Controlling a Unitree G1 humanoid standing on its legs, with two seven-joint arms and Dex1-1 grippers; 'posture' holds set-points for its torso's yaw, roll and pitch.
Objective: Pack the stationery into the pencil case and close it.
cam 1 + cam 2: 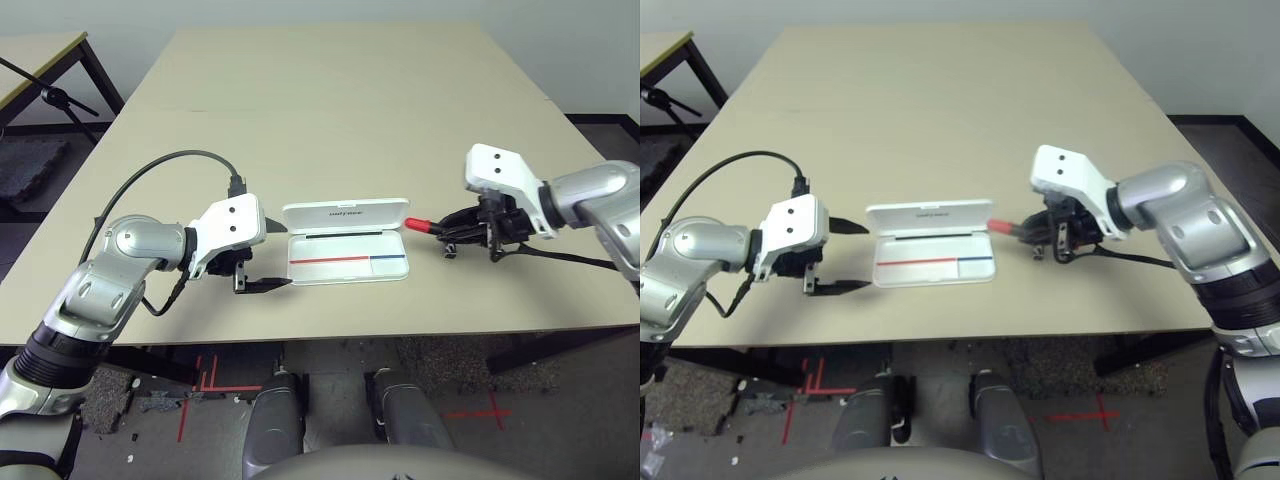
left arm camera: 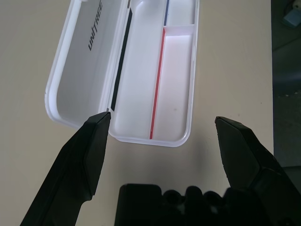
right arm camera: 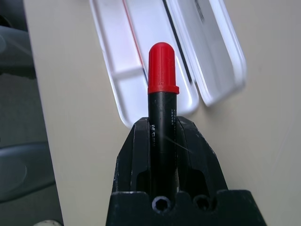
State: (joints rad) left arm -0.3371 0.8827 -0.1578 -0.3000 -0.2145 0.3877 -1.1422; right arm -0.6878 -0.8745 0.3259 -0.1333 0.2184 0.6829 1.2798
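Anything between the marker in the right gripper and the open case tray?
Nothing visible. The right gripper holds the marker, red cap toward the open pencil case; only bare table lies between. The left gripper sits beyond the case's far end.

Left gripper (image 1: 262, 262) jaws spread wide; right gripper (image 1: 447, 229) jaws clamped, angled down leftward.

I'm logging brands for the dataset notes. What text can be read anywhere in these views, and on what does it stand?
"UNITREE": dark print on the open lid of the white pencil case.
"M&G" is my best guess at the small white print on the black barrel of the red-capped marker, held by the right gripper; the finer print there is too small to read.
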